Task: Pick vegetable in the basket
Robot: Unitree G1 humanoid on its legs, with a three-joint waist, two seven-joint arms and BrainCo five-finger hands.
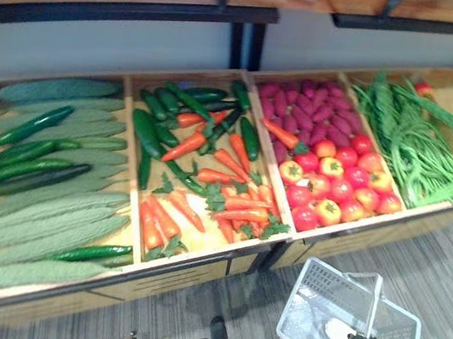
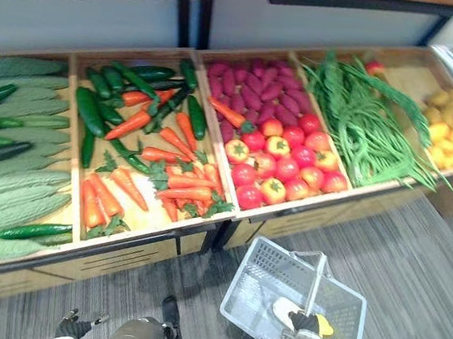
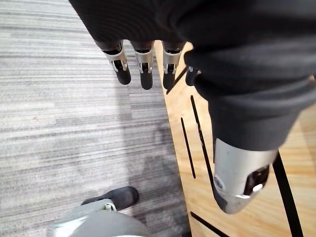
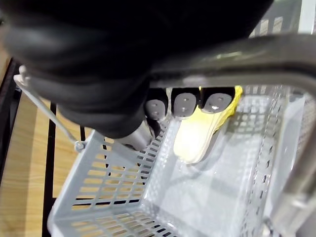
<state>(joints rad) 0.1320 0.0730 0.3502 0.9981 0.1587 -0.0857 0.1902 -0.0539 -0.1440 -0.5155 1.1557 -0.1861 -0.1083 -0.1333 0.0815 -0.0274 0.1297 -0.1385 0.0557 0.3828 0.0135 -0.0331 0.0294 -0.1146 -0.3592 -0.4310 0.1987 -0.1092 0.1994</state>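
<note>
Right hand (image 4: 185, 104) curls round handle (image 4: 256, 52), keeping basket (image 2: 255, 291) near the stand (image 2: 118, 259) so left hand (image 3: 145, 69), straight-fingered and empty, can pick.

Both eye views look down from the head on the stall (image 1: 191, 268) and basket (image 2: 249, 291). Wrist views sit close: left faces floor (image 3: 74, 123), right the basket.

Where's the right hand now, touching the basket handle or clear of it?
Touching. The right wrist view shows the right hand with its fingers curled round the grey handle of the basket.
</note>
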